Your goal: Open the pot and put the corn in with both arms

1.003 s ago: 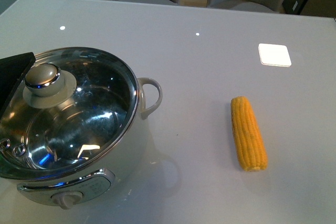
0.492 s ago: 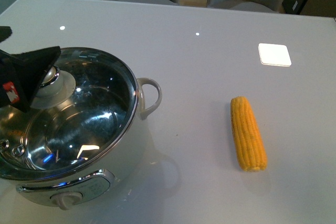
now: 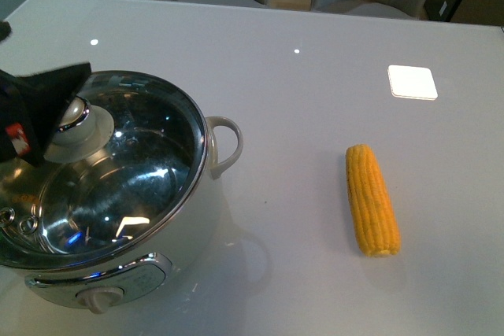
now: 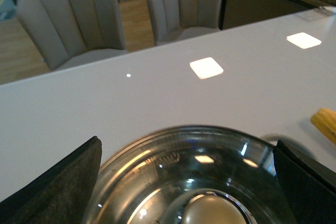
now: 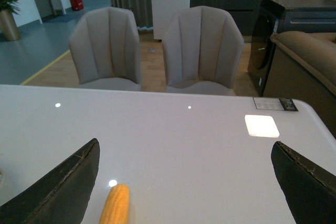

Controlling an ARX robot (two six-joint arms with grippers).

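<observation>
Left gripper [image 3: 43,108] is hovering wide open over the lidded pot [image 3: 185,234], and the corn [image 3: 372,198] is lying off to the right

The pot is sitting at the near left of the grey desk [image 3: 299,108], with its glass lid [image 3: 134,163] closing it. In the left wrist view the two black fingers [image 4: 58,187] are standing far apart with the lid's knob [image 4: 210,216] showing between them; whether either is touching it cannot be told. The corn is resting flat on the desk, well apart from the pot, running lengthwise away from the robot. The right gripper [image 5: 185,145] is showing only in its own wrist view, jaws spread wide and holding nothing, above the desk with the corn below it and two chairs [image 5: 199,51] beyond
</observation>
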